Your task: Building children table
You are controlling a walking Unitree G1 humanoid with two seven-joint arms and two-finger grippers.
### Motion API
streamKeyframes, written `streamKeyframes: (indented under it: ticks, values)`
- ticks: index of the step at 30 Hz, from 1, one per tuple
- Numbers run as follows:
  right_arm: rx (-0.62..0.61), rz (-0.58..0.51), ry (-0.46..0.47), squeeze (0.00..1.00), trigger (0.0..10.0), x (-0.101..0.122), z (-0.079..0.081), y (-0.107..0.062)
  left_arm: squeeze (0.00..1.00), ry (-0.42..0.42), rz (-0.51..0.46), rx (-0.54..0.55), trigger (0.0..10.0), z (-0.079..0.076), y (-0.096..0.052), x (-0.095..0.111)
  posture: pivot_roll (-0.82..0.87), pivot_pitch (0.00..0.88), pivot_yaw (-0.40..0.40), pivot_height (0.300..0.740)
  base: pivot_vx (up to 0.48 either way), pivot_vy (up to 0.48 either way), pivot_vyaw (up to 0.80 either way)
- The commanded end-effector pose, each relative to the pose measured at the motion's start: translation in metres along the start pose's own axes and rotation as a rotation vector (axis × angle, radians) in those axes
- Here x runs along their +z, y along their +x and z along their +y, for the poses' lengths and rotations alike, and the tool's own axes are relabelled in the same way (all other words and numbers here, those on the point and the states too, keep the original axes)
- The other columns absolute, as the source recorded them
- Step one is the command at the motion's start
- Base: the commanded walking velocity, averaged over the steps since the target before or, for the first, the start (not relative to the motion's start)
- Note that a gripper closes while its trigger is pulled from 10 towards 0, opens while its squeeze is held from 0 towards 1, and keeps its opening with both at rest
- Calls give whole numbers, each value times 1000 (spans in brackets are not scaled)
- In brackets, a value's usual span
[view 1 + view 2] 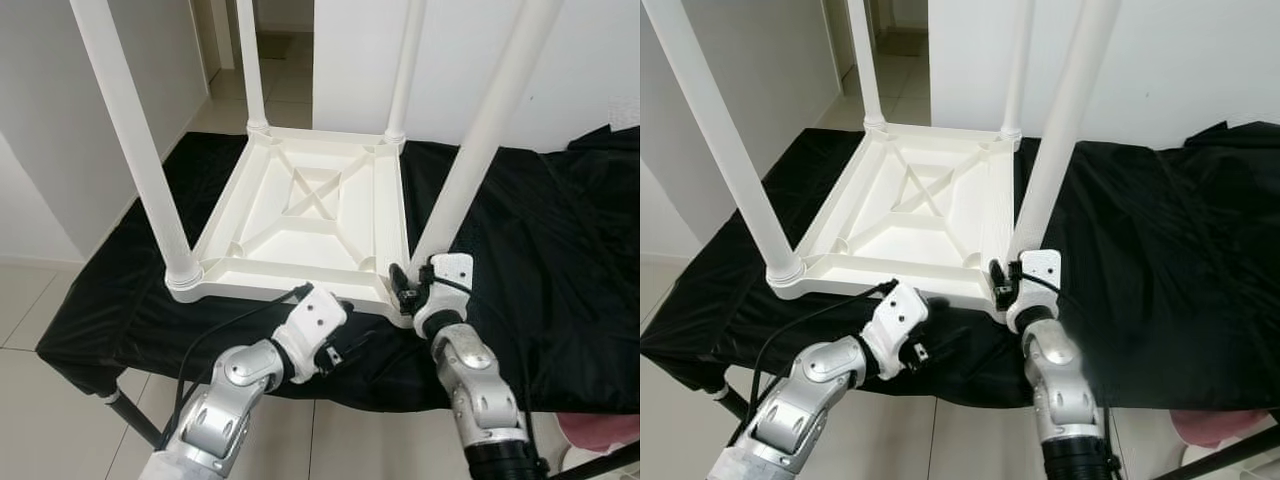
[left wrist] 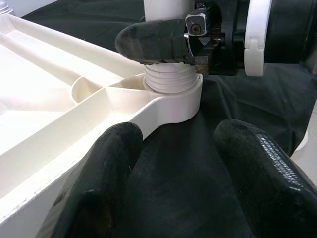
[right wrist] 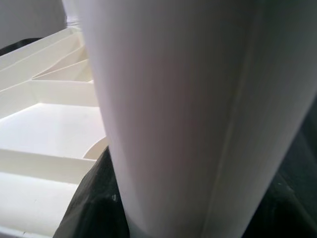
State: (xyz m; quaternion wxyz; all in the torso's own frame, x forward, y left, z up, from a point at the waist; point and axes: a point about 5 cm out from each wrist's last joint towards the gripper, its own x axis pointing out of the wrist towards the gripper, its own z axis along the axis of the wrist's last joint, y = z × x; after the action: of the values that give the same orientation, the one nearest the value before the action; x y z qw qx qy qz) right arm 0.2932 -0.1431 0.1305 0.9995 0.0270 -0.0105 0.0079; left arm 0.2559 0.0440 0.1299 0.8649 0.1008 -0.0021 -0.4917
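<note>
A white children's table (image 1: 300, 215) lies upside down on a black cloth, all its legs pointing up. My right gripper (image 1: 405, 285) is shut on the base of the near-right leg (image 1: 480, 140), just above its threaded socket (image 2: 173, 96). In the right wrist view that leg (image 3: 173, 114) stands close in front of the camera. My left gripper (image 1: 350, 345) rests low on the cloth by the table's front edge, open, aimed at that same socket. Its two black fingers (image 2: 106, 163) have nothing between them but cloth.
The black cloth (image 1: 540, 230) covers a low work surface whose front edge is near my arms. Three other legs (image 1: 130, 140) rise at the remaining corners. White walls and a doorway lie behind, tiled floor (image 1: 30, 300) to the left, something pink (image 1: 600, 430) at lower right.
</note>
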Motion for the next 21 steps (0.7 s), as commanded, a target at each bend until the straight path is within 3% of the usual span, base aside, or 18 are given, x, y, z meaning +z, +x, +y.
streamKeyframes:
  ticks: [1, 3, 7, 8, 9, 10, 16, 21]
  values:
    - [-47, 57, 25, 0, 10000, -11, 0, -5, 0, -14, 7, 45, 10000, 1, 0, -3, -6, 0, 30, 740, 0, 0, 0]
    - [-92, 72, 73, 0, 10000, -12, 15, -10, 0, -17, 5, 48, 10000, 1, 1, -3, -2, 0, 29, 740, 0, 0, 0]
    - [-48, 48, 89, 0, 10000, -6, 24, -11, 0, -20, 3, 45, 10000, -1, 1, -2, -4, 2, 31, 740, 0, 0, 0]
    - [-45, 39, 86, 702, 10000, -4, 21, -10, 0, -19, 4, 44, 10000, -1, 1, -2, -2, 3, 30, 740, 0, 0, 0]
    - [-47, 35, 86, 702, 10000, -3, 18, -10, 0, -19, 5, 44, 10000, -1, 1, -3, -2, 3, 30, 740, 0, 0, 0]
    - [-31, 24, 90, 1000, 10000, -1, 17, -9, 0, -19, 6, 45, 10000, -1, 1, -3, 1, 4, 31, 740, 0, 0, 0]
    - [54, -17, 84, 1000, 10000, 1, 9, -12, 0, -14, 11, 45, 10000, 1, -1, -3, 4, 4, 34, 740, 0, 0, 0]
    - [105, 11, 19, 1000, 10000, -3, -14, -7, 0, -8, 16, 43, 10000, 3, 0, -4, -2, 9, 29, 740, 0, 0, 0]
